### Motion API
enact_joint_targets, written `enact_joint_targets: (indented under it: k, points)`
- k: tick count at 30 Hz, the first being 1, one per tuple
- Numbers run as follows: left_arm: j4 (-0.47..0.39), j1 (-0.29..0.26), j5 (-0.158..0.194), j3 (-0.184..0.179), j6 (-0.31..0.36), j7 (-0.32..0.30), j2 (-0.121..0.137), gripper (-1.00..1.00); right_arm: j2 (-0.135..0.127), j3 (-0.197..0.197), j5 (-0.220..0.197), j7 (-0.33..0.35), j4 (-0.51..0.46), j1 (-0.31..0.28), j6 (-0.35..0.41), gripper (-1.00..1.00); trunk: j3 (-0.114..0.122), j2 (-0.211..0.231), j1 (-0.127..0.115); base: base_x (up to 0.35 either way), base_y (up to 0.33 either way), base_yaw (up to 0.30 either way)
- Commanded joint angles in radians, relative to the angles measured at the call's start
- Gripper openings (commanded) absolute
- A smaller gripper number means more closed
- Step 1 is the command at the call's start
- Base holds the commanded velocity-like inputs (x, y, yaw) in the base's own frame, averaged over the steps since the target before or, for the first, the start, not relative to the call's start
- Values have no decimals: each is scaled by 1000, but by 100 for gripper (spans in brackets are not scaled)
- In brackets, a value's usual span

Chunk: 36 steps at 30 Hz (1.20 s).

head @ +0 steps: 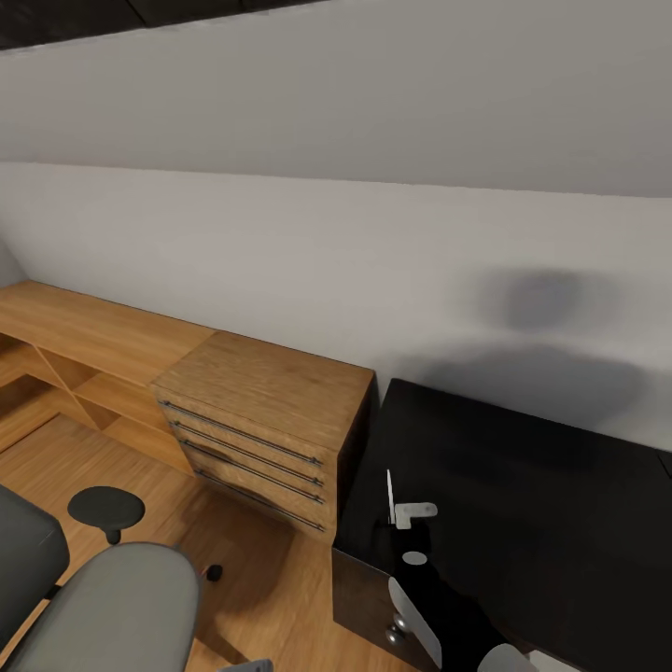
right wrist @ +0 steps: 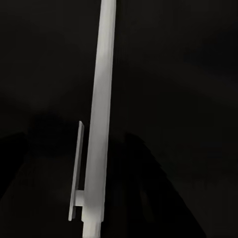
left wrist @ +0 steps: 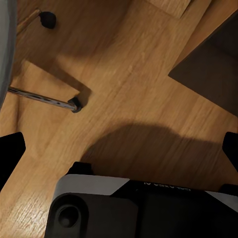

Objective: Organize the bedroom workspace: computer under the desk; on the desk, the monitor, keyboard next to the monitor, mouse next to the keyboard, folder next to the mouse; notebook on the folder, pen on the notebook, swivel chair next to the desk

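My right gripper hangs over the near left corner of the glossy black desk, shut on the pen, which stands upright. In the right wrist view the pen is a long white stick with a clip, running out between the dark fingers against the black top. The grey swivel chair stands on the oak floor left of the desk, with a black armrest. My left gripper is open above the floor, its black fingers wide apart, near a chrome chair leg and its castor.
A low oak drawer cabinet with metal bar handles stands against the grey wall, close to the desk's left end. Open oak shelving runs further left. The desk's dark drawer unit has round silver knobs. My own base is below the left gripper.
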Motion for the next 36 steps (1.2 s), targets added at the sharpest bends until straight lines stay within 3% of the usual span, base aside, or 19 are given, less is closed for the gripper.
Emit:
enact_joint_targets:
  k: [1,12,16,32,36]
  points:
    - [-2,-1,2,-3,5,7,1,100,-1,4,-10,-9,18,-1,12,-100,-1,-1,0,0,0,0]
    - [-2,-1,3,-3,5,7,1,100,-2,4,-12,-13,14,-1,20,-100,-1,-1,0,0,0,0]
    - [-2,-1,3,-3,5,7,1,100,-1,-3,-16,-14,7,-1,78,-100,-1,-1,0,0,0,0]
    - [-2,-1,3,-3,5,7,1,100,-2,-14,-20,-14,-30,-1,140,-100,-1,-1,0,0,0,0]
    - [-2,-1,3,-3,5,7,1,100,-3,-15,-77,-16,-59,0,179,-100,-1,-1,0,0,0,0]
